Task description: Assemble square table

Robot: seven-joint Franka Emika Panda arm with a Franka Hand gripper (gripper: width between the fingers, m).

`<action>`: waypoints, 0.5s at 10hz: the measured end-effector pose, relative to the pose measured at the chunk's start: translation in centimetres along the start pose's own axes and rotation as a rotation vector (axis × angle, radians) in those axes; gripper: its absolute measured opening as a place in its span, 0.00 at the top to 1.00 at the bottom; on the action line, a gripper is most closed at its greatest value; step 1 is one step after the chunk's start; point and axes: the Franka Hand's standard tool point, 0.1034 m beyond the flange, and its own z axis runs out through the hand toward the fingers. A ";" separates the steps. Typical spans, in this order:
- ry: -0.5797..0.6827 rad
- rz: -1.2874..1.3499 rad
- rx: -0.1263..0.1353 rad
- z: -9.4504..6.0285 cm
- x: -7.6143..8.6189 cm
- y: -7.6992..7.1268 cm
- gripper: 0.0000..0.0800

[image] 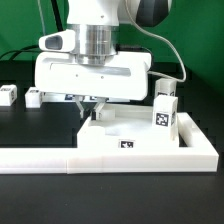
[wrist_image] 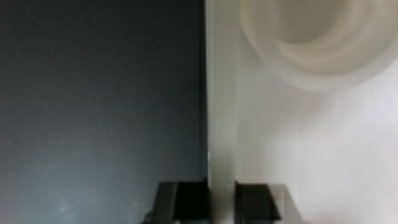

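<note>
The white square tabletop [image: 140,132] lies inside the corner of the L-shaped wall, with a tag on its front edge. My gripper [image: 92,106] is down at the tabletop's edge on the exterior view's left. In the wrist view my dark fingers [wrist_image: 178,202] sit on either side of the tabletop's thin white edge [wrist_image: 215,120], closed against it. A round recess [wrist_image: 324,42] shows in the tabletop's face. Two tagged white legs stand upright at the tabletop's right side. Two more legs [image: 8,95] [image: 34,97] lie on the black table at the left.
The long low white L-shaped wall [image: 40,160] runs along the front and turns up the exterior view's right [image: 203,140]. The black table [image: 30,125] stretches to the left. The arm's white body hides the area behind the tabletop.
</note>
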 end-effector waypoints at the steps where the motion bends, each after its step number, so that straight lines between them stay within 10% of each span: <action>1: 0.000 0.000 0.000 0.0 0.0 0.0 0.93; 5: 0.001 -0.018 0.000 0.0 0.0 0.0 0.93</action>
